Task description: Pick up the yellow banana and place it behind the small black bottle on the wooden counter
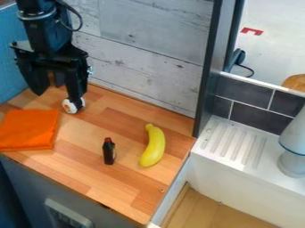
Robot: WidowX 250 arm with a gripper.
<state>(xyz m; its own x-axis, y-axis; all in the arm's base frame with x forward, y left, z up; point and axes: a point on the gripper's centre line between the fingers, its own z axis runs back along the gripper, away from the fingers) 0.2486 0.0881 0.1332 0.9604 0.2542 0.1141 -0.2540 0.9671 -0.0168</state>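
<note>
By pincer (pixel 57 95), one white thing (pixel 73 106) (roundish), one cloth (pixel 28 129)

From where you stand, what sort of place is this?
Probably a play kitchen: there's a wooden countertop with a yellow banana, and a white ribbed draining board near dark tiles.

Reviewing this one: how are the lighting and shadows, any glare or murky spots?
Camera view: soft light over the light-brown wooden counter, with no hard-edged shadow beside the curved yellow banana; brightest on the white ribbed drainboard and the pale floor, no harsh glare on the counter; darkest around the black two-finger claw, where detail is hard to read.
</note>
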